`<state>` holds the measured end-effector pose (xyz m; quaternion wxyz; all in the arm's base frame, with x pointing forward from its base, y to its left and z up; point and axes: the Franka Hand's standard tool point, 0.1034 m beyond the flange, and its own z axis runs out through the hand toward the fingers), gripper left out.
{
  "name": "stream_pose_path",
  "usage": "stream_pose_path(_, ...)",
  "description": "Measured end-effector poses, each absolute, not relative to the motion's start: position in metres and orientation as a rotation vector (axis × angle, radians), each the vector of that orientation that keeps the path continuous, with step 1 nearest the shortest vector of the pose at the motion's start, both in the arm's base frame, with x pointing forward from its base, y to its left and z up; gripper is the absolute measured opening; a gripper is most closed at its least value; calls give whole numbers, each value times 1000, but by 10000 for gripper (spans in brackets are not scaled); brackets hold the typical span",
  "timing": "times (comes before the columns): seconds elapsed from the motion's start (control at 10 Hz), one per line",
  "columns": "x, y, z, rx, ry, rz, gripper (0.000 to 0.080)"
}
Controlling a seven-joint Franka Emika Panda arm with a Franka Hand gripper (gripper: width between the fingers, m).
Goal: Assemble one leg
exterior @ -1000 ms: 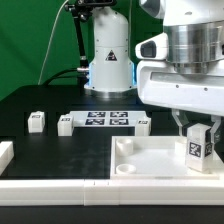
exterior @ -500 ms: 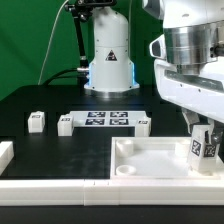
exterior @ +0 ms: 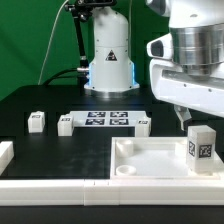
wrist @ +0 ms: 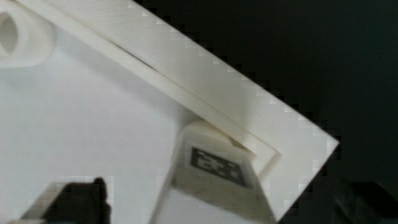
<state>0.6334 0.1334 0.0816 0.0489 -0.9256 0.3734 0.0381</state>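
Panda arm's gripper [exterior: 196,119] hovers just above the leg [exterior: 200,147], fingers apart and clear of it. The leg stands upright, tag facing out, in the white tray's [exterior: 150,160] corner at approx. 4 o'clock in the ext. view, prob. set there for fastening. Spare legs [exterior: 36,120] wait near the marker board [exterior: 105,119], at the tray's 10 o'clock.

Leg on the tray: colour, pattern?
White leg with a black-and-white marker tag; best in exterior view.
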Motion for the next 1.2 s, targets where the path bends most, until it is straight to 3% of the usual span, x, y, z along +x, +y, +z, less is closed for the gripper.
stream_pose_path(0.3, 636, 128, 74, -2942, 739, 60, 649)
stream_pose_path(0.9, 638, 125, 78, -3041, -182, 25, 649)
stream_pose_path(1.1, 639, 121, 77, -3039, -213, 23, 649)
stream_pose_path(1.2, 639, 121, 77, -3039, -213, 23, 529)
